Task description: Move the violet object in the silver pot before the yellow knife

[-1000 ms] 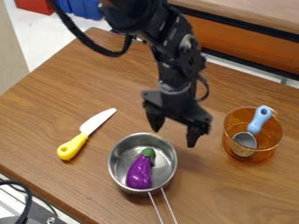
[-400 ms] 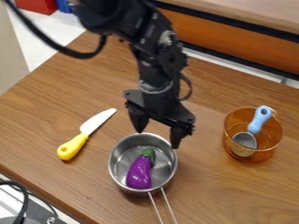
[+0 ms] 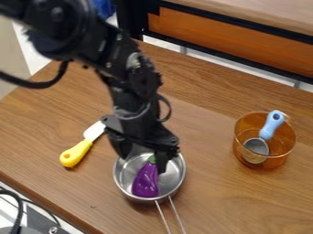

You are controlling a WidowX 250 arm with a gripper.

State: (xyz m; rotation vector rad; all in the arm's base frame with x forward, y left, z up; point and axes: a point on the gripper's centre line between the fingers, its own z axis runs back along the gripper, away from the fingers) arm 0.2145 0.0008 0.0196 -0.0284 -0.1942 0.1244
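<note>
Hanging spread wide and empty, my hand (image 3: pixel 143 161) could pinch only the green top (image 3: pixel 152 159), so the purple eggplant (image 3: pixel 145 183) in the pot (image 3: pixel 174 173) below me might slip.

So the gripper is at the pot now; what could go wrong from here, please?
The open gripper is over the stem end of the purple eggplant, so it may grip only that narrow end and the glossy toy could slip out.

The eggplant lies inside the silver pot, so a finger could catch the wall and drag the pot along.
</note>
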